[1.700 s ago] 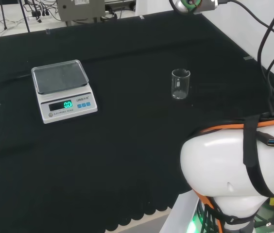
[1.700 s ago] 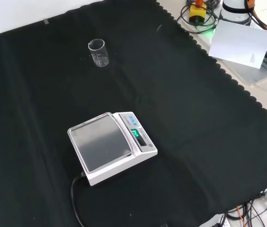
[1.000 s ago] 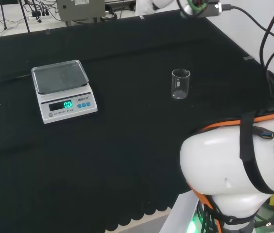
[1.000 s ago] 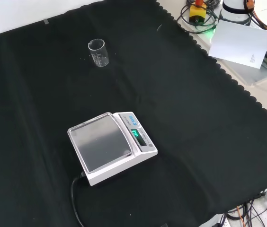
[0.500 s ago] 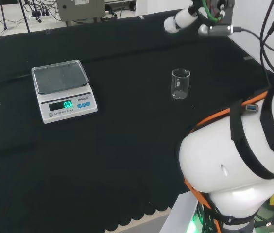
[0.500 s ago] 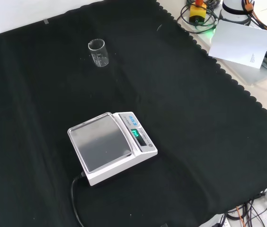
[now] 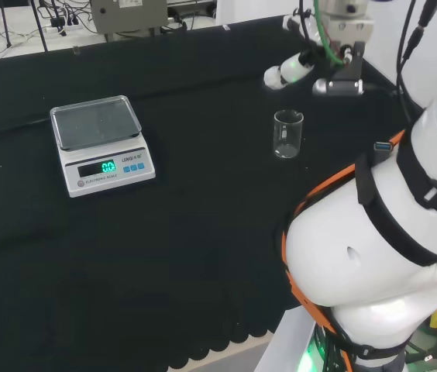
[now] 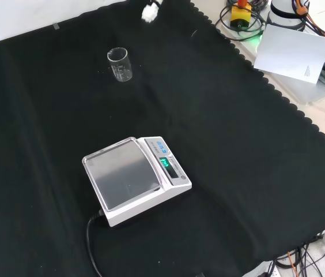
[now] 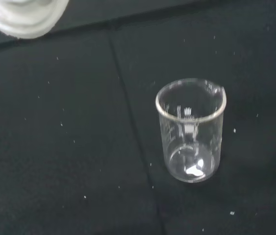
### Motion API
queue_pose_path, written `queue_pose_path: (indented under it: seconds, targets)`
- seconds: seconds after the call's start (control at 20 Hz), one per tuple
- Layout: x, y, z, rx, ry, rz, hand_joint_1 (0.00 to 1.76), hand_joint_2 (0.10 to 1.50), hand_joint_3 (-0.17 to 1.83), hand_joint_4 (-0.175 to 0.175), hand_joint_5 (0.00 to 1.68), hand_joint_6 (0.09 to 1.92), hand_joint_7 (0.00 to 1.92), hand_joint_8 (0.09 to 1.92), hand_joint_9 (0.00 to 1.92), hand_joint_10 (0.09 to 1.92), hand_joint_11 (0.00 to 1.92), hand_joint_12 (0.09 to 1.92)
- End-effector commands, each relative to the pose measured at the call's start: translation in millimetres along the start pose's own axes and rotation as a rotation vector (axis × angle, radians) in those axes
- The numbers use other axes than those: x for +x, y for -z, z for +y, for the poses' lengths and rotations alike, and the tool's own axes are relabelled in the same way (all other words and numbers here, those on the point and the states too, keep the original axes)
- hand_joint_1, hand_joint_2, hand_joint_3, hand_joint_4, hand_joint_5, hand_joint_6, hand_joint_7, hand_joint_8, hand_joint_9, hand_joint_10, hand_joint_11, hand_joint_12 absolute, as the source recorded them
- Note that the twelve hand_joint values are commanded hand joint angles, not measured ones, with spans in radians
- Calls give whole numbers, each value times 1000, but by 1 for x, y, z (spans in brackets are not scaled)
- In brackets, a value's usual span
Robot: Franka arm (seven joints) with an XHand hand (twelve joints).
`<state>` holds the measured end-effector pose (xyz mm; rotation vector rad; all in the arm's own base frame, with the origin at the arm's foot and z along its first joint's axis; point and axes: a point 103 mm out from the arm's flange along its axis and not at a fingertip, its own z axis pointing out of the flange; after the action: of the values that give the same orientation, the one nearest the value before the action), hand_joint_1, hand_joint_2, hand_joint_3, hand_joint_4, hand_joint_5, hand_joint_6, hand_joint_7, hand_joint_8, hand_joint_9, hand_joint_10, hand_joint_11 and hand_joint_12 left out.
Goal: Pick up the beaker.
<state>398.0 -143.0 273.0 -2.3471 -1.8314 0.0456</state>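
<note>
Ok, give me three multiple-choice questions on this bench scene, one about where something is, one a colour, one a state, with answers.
1. In the head view, the beaker stands where relative to the scale?
A. on its pan
B. to its right, apart
C. behind it, touching

2. What colour are the scale's lit digits?
A. red
B. blue
C. green

3. What state is the beaker in?
A. upright, untouched
B. tipped over
C. lifted by the hand

Answers: 1 B, bare cloth lies between them. 2 C, they glow green. 3 A, it stands upright while the hand is apart from it.
</note>
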Motion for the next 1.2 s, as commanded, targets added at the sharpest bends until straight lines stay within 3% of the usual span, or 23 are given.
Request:
queue_pose_path:
  seconds: [0.05,0.45,1.2]
  targets:
    - [-8,-54,8,43,-5,62,690,685,252,52,9,87,0,386,84,824,0,1145]
    - [0,-92,32,109,3,36,691,686,251,55,3,87,0,372,80,825,0,1134]
    - [-41,-124,84,195,-45,13,688,689,250,58,1,87,0,386,77,827,0,1117]
